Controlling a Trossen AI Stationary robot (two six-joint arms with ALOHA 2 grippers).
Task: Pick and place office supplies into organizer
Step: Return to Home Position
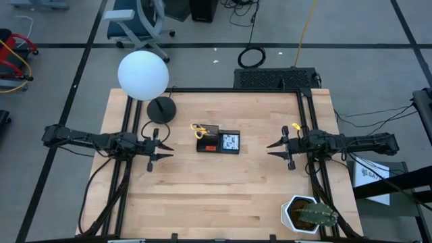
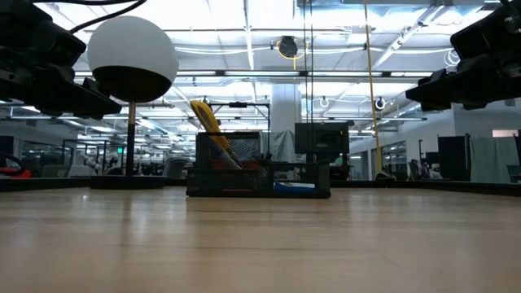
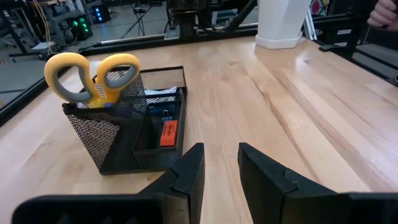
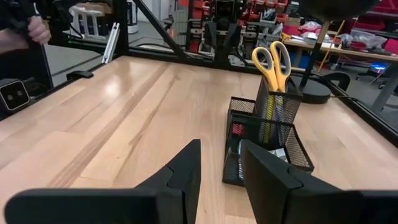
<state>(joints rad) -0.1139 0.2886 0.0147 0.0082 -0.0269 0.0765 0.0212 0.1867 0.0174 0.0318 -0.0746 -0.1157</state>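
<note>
— At the middle of the counter (image 1: 223, 196), what is sitting there?

— The organizer (image 1: 236, 131) is sitting there. The yellow-handled scissors (image 1: 199, 129) are standing handles-up in its taller section, which is lying at the 9 o'clock end in the high view.

— And the lower section?

— A tiny red piece (image 3: 168, 132) is lying in it, showing from above in the left wrist view.

— What are the fingers doing?

— The left gripper (image 1: 167, 152) is hovering at the organizer's 9 o'clock, well apart from it. Its fingers (image 3: 189, 171) are standing parted by a narrow gap and are gripping nothing. The right gripper (image 1: 271, 150) is hovering at 3 o'clock, also well apart, with its fingers (image 4: 186, 162) parted about as little and touching nothing.

— Is any writing showing?

— A white sheet (image 1: 370, 174) is lying off the counter toward 4 o'clock, but its print is showing too small to read.

— What else is standing around?

— A lamp's white globe (image 1: 143, 74) and round black base (image 1: 162, 109) are standing at 11 o'clock, and a potted cactus (image 1: 307, 214) is sitting at 5 o'clock.
</note>
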